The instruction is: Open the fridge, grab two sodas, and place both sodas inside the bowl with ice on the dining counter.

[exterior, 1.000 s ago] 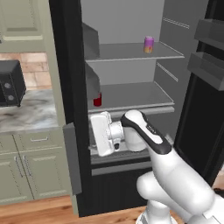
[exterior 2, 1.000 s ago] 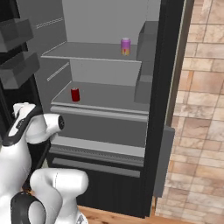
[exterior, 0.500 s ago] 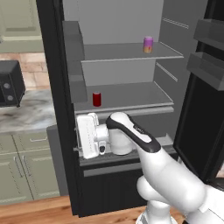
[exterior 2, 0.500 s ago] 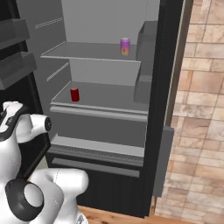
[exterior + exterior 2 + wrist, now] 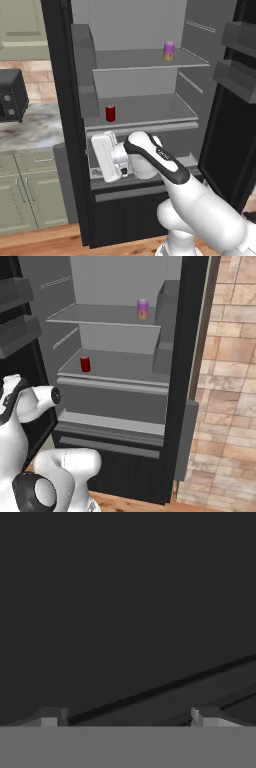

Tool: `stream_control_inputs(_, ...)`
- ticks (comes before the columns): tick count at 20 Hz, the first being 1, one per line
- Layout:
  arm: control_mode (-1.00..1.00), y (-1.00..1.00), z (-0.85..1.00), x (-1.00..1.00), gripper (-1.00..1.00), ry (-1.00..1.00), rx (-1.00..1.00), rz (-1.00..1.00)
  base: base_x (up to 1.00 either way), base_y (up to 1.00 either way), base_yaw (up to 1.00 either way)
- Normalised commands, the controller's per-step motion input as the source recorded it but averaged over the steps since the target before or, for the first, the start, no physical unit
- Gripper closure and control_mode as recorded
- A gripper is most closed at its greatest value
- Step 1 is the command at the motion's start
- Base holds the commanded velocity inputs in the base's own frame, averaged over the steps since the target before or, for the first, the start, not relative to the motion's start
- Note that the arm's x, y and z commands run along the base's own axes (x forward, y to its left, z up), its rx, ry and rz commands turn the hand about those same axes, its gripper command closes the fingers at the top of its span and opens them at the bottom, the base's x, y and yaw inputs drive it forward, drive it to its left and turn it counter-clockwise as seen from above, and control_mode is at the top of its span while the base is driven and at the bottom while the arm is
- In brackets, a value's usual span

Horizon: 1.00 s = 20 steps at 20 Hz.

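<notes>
The hand (image 5: 127, 722) is showing just two fingertips at the lower edge against dark fridge (image 5: 65, 100) surfaces; its contact is staying unclear.

A: What did the hand (image 5: 127, 721) face?

B: A dark, nearly black flat surface (image 5: 125, 602), close up. I could not tell what it belonged to.

A: Any detail on it?

B: A darker line (image 5: 165, 688) ran slantwise, rising from lower left to the right edge, with fainter lines below it on the right.

A: And the fingertips (image 5: 50, 717)?

B: Two grey tips stood at the bottom, well apart, nothing between them.
</notes>
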Motion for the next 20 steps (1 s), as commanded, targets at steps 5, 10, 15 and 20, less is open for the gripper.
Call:
stream_control_inputs(5,-1.0,-0.71,0.13,-0.18,-1.0,-0.19,-0.37,-0.16,0.0,0.0,0.0)
stream_control_inputs(10,-1.0,-0.71,0.18,-0.33,-1.0,-0.22,-0.43,-0.21,0.0,0.0,0.0)
stream_control_inputs(15,-1.0,-0.74,0.21,-0.48,-1.0,-0.25,-0.45,-0.21,0.0,0.0,0.0)
stream_control_inputs(20,-1.0,-0.75,0.24,-0.46,-1.0,-0.28,-0.47,-0.16,0.0,0.0,0.0)
